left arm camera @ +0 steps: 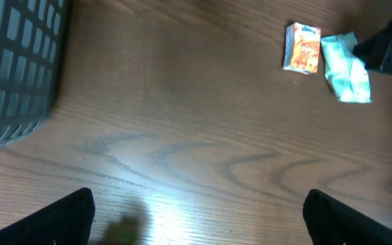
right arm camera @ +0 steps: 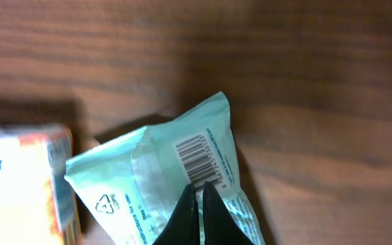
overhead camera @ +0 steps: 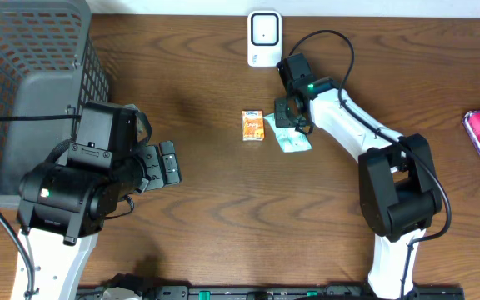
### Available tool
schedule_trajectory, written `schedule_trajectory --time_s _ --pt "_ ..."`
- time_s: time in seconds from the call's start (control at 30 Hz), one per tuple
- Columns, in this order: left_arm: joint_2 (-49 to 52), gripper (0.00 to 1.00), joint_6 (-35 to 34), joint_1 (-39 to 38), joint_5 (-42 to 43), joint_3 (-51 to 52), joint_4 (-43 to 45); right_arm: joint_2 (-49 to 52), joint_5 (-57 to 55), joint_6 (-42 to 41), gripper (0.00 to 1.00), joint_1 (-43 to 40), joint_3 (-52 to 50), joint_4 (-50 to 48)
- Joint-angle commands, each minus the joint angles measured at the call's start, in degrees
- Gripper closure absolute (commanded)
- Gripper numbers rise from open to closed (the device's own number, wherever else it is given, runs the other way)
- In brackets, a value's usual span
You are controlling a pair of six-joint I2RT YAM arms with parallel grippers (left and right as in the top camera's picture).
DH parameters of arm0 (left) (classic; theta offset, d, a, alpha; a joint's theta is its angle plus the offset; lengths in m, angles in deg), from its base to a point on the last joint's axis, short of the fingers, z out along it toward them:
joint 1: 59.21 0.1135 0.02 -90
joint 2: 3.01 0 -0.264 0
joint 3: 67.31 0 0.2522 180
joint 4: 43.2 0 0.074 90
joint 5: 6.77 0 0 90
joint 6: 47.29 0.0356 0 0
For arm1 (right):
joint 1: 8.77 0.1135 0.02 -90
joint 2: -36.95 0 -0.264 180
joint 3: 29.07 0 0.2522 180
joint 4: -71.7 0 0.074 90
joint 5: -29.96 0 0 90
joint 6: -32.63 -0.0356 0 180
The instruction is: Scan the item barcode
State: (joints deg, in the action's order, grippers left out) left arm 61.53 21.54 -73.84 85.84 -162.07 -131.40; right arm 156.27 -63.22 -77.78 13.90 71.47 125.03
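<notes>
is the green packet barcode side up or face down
Up: in the right wrist view the green packet shows its barcode on the face turned toward the camera.

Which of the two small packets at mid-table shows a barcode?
The mint-green pouch, right of the orange carton; its barcode lies face-up beneath the shut right gripper.

Overhead looks straight down; both low wrist views share the pale-green packet (left arm camera: 346, 68).

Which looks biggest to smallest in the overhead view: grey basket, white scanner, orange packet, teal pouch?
1. grey basket
2. white scanner
3. teal pouch, even though the right hand hides part of it
4. orange packet
</notes>
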Motion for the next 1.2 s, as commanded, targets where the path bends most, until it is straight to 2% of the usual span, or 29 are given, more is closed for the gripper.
schedule_trajectory --time_s 0.0,0.13,0.33,0.47,0.67,0.83,0.97,1.17 --pt "0.2 0.02 -0.3 0.2 -0.7 -0.2 -0.1 -3.9 0.8 -0.3 0.99 -0.7 3.5 4.1" --pt "0.2 0.02 -0.3 0.2 -0.7 -0.2 -0.1 -7.3 1.0 -0.1 0.93 -0.3 5.1 8.3" --pt "0.2 0.02 -0.3 0.2 -0.7 -0.2 -0.1 -6.7 1.0 -0.2 0.96 0.8 3.6 13.4" --pt "0.2 0.02 -0.3 0.2 -0.7 -0.2 -0.1 -5.1 0.8 -0.9 0.97 1.3 -0.7 9.1" --pt "0.2 0.02 -0.3 0.2 -0.7 -0.2 -0.1 -3.7 0.5 -1.9 0.96 1.4 -9.7 -5.6" --pt "0.2 0.02 -0.3 0.2 -0.7 -0.2 -0.1 -3.9 3.1 -1.9 0.96 1.4 -10.6 -6.5" --pt "0.2 0.02 -0.3 0.2 -0.7 -0.2 -0.1 -5.5 3.7 -1.9 0.95 1.3 -8.1 -2.5" --pt "0.2 0.02 -0.3 0.2 -0.7 -0.2 -0.1 -8.1 4.2 -1.8 0.85 1.0 -1.6 9.5"
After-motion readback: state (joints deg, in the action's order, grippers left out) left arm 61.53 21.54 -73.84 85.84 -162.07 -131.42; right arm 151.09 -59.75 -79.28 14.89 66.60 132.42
